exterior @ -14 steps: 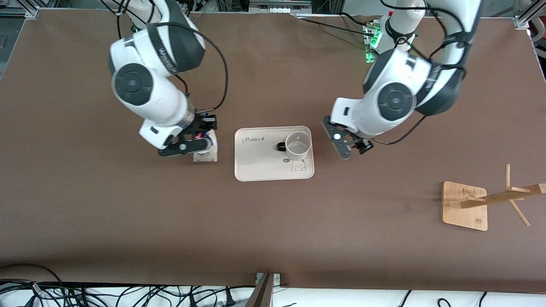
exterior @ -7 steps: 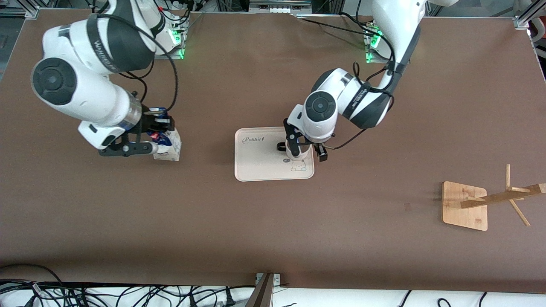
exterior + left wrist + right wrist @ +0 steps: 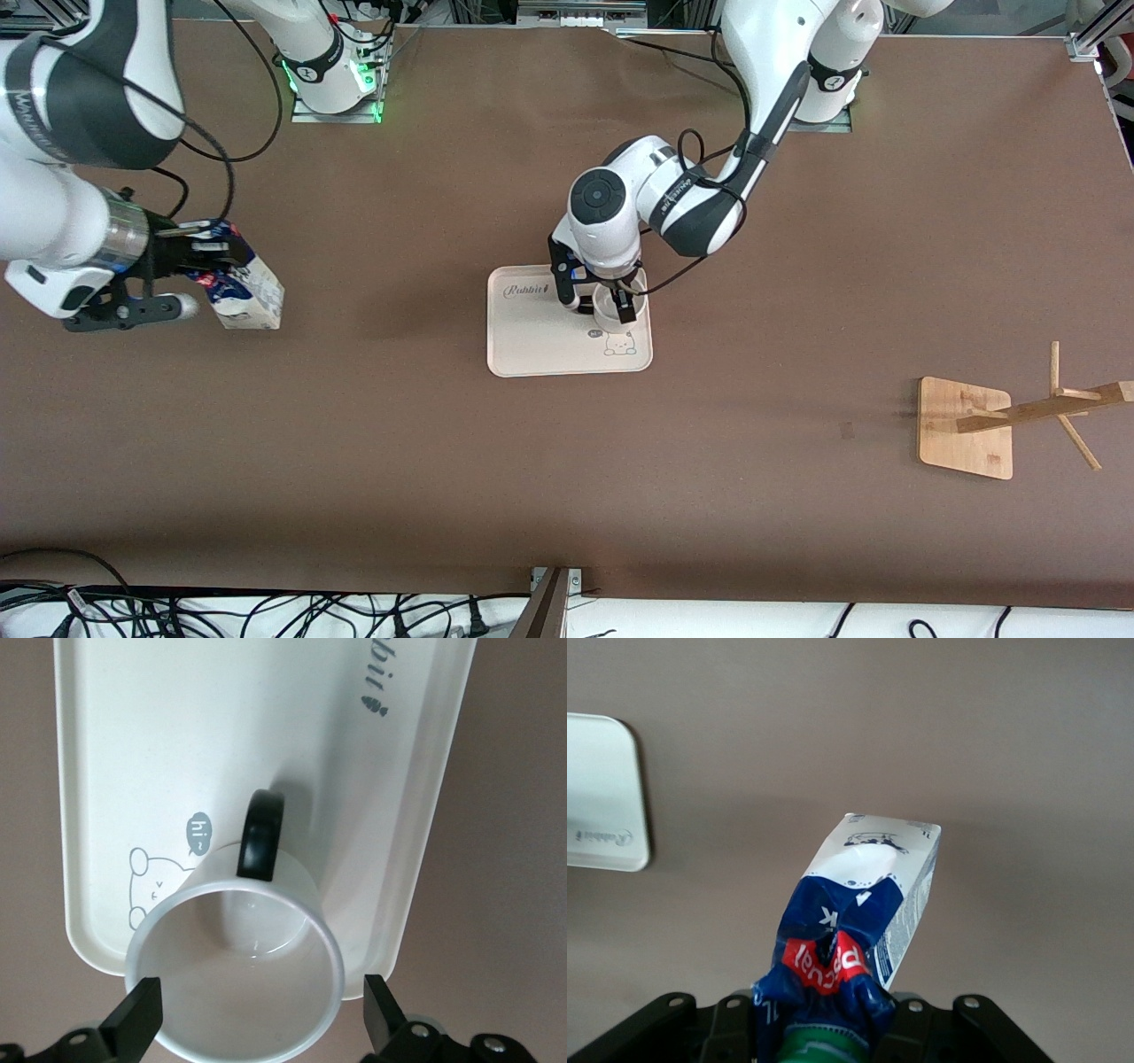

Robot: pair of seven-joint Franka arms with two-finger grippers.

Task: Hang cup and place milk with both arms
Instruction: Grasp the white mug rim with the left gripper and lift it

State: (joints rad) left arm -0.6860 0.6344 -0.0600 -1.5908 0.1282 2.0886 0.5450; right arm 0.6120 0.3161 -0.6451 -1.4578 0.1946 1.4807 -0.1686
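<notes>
While the cup (image 3: 609, 312) sits upright on the cream tray (image 3: 532, 341), at the tray's end toward the left arm, what your next move turns on is how the left claw (image 3: 595, 301) straddles it: in the left wrist view the two fingertips (image 3: 135, 1020) stand spread on either side of the cup's (image 3: 239, 988) rim, outside the wall and not yet pressing it. The black loop handle (image 3: 261, 833) points away from the wrist camera, across the tray (image 3: 159, 744) toward its printed lettering, so it lies clear of the line between the fingertips and you would be closing across the round body. I'd judge the cup sits slightly off centre between the fingertips, so expect it to slide a little as you squeeze. The left arm is plainly the one for the cup; it is already over it, and the wooden rack (image 3: 1010, 425) waits well apart at the left arm's end of the worktop (image 3: 567, 487), nearer to the front camera than the tray.

Your right claw (image 3: 168, 283) is pressed together on the milk (image 3: 241, 288), pinching its crumpled gable top, with the green cap (image 3: 824, 1050) just at the fingers. The milk (image 3: 859, 912) hangs tilted in the air over bare worktop toward the right arm's end, its long axis leaning with the white bottom swung away from the claw. The tray's corner (image 3: 607, 793) shows off to one side of that view, so the carton is well apart from the tray
</notes>
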